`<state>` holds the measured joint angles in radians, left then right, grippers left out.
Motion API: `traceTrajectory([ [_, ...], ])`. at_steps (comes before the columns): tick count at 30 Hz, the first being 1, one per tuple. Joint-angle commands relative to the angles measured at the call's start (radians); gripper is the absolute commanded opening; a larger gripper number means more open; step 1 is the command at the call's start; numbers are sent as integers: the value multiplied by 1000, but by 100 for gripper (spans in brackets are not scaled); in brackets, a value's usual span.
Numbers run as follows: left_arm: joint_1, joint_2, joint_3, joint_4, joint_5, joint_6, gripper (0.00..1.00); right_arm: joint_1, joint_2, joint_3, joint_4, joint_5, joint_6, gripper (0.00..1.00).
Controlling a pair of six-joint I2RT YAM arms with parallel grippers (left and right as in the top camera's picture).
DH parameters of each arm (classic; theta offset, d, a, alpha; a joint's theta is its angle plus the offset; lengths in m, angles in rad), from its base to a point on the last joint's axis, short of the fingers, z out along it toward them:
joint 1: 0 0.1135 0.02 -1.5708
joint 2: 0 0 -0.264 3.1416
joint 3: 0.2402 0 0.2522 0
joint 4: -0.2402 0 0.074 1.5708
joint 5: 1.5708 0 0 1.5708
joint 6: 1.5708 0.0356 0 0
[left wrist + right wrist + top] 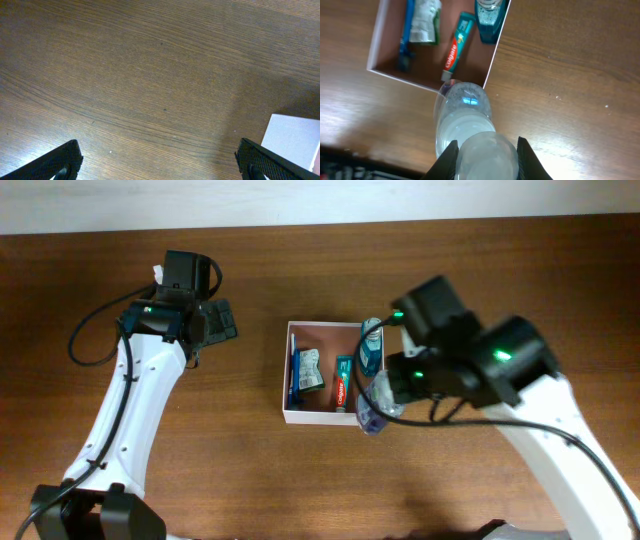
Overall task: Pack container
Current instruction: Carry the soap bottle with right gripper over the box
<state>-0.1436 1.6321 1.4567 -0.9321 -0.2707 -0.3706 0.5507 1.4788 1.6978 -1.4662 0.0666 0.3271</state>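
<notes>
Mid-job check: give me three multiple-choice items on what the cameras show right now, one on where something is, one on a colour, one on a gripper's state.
1. Where is the clear bottle?
A) in the right gripper, at the container's corner
B) flat inside the container
C) in the other gripper

2. What colour is the toothbrush in the container?
A) yellow
B) black
C) blue

3. How is the left gripper?
A) shut tight, empty
B) open, holding nothing
C) shut on the container's wall

Answers:
1 A: the right wrist view shows a finger on each side of the clear bottle, whose far end sits at the container's corner.
2 C: its handle is blue against the pinkish-brown floor.
3 B: its fingers stand wide apart with only bare table between them.
</notes>
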Motion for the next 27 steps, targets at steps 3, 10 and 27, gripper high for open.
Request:
traceTrajectory([
  [3,2,-5,8,-1,-14,5,99,67,87,69,12,113,-40,18],
  [10,2,-5,8,-1,-14,5,100,98,99,98,53,133,-100,18],
  [27,2,-5,8,-1,-14,5,99,196,108,113,170,277,-245,17],
])
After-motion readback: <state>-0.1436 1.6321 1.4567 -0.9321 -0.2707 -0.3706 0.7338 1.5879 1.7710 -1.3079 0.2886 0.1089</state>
